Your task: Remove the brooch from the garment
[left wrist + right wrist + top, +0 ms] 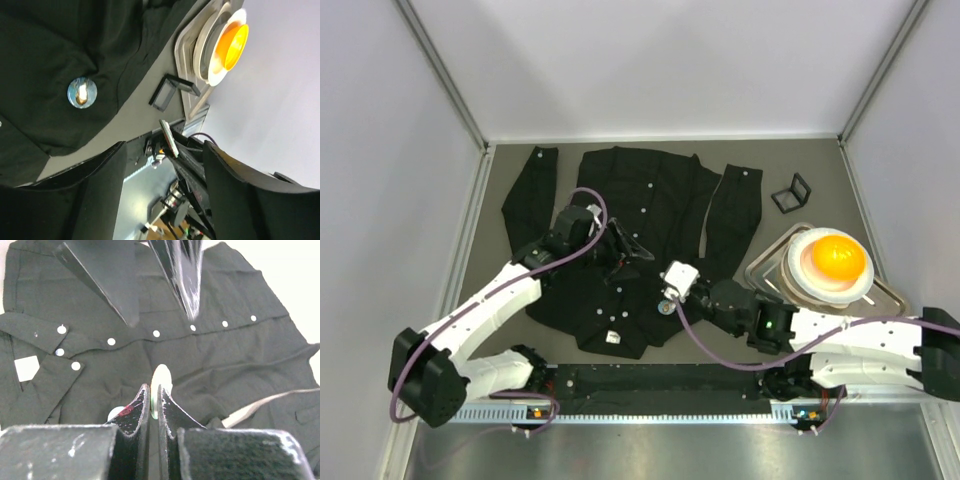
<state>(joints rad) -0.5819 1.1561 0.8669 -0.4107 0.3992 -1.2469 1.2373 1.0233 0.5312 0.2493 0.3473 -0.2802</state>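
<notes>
My right gripper [153, 389] is nearest: its two fingers are pressed together with barely a slit between them. Right at their tips is the brooch [161, 376], showing as a pale rounded edge low against the cloth. I cannot tell whether I have caught it between the pads or only closed in front of it.

It sits on the garment [225, 370], which spreads flat under and beyond my right fingertips. Ahead of them runs a row of small white buttons [156, 333]; I count eight in the right wrist view. One white tag [25, 367] lies off to their left.

Farther ahead and higher, my left gripper [164, 150] hangs with its fingers spread wide and nothing between them. From that wrist the brooch [82, 92] reads as a round bluish disc lying on the black fabric, to the left of those fingers.

I judge the step in hand to be taking hold of the brooch to free it. The next move, I think, calls for a sure pinch and a gentle pull, and the cloth may rise with it since my left gripper pins nothing down.

Well beyond my left fingers are one small black frame [182, 84], one metal tray [761, 263] and one orange bowl [231, 45]. Altogether: one brooch, one garment, two grippers.
</notes>
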